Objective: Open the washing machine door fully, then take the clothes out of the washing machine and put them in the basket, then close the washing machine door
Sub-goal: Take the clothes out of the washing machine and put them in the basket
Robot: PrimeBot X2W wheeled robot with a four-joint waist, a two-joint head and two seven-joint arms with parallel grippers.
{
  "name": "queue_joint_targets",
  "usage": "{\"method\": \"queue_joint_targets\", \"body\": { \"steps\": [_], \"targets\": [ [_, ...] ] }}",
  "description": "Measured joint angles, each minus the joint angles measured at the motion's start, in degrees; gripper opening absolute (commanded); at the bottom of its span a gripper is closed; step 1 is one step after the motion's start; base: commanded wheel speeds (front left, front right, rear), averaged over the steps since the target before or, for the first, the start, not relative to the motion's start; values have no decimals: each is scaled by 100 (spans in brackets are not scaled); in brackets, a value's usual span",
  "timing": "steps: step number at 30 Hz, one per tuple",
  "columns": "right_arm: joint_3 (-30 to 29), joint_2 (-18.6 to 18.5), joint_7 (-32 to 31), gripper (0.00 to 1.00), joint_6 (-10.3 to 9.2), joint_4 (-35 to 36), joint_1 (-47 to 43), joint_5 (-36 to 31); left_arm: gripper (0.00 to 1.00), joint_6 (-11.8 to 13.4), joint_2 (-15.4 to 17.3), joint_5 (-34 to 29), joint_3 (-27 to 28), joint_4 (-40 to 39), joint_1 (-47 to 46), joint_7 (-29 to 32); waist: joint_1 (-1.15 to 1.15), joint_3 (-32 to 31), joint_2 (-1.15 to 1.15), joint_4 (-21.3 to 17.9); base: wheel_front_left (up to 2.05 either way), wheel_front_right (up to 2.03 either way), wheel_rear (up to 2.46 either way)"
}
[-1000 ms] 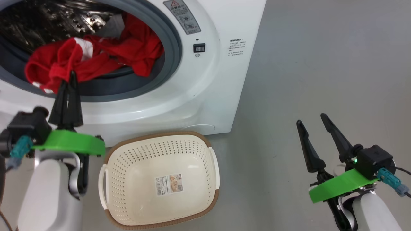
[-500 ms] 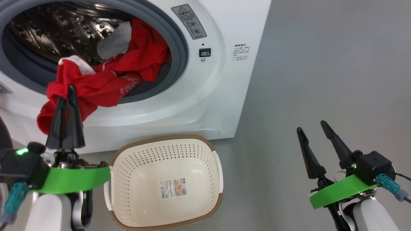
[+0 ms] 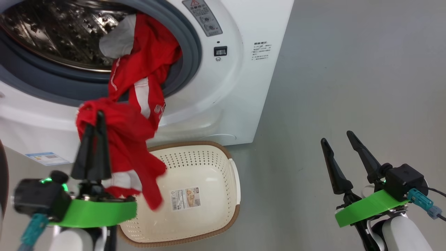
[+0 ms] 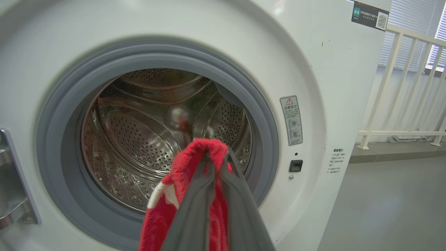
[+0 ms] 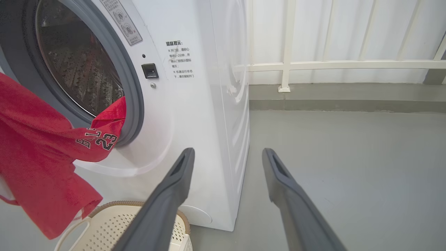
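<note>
The washing machine [image 3: 244, 87] stands open, its steel drum [image 4: 146, 132] showing. My left gripper [image 3: 95, 120] is shut on a bunch of the red clothes [image 3: 129, 139], held in front of the machine below the opening. The garment stretches from the drum's right side over the grey gasket [image 3: 190, 42], and its tail hangs above the left part of the cream basket [image 3: 209, 164]. A white piece [image 3: 116, 42] lies in the drum. My right gripper [image 3: 337, 137] hovers open over the floor at the right. A dark curved sliver [image 3: 2, 174] at the left edge looks like the door.
The basket sits on the grey floor [image 3: 348, 69] just in front of the machine's lower right corner. A white railing [image 5: 331, 64] and wall run behind the machine. A metal hinge bracket [image 4: 10, 195] sits left of the opening.
My left gripper has drawn the red garment out of the drum, down and right, so it now hangs over the basket's left side. The head view shifted a little. The right arm stayed still.
</note>
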State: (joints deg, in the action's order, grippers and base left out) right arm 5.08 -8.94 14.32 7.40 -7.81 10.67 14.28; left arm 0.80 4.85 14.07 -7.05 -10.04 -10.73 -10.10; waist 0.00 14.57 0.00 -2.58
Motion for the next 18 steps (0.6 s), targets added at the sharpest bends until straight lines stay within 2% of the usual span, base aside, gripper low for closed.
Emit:
{"method": "queue_joint_targets", "body": {
  "steps": [10, 18],
  "targets": [
    [13, 3, 1, 100, 0, 15, 30, 0, 0, -114, -134, 231, -302, 1730, -8, -226, 0, 204, 0, -74, 0, 0, 0],
    [13, 21, 1, 100, 0, 56, 233, 0, 0, -334, -144, 135, -406, 3428, -398, -411, 0, 402, 0, -155, 0, 0, 0]
  ]
}}
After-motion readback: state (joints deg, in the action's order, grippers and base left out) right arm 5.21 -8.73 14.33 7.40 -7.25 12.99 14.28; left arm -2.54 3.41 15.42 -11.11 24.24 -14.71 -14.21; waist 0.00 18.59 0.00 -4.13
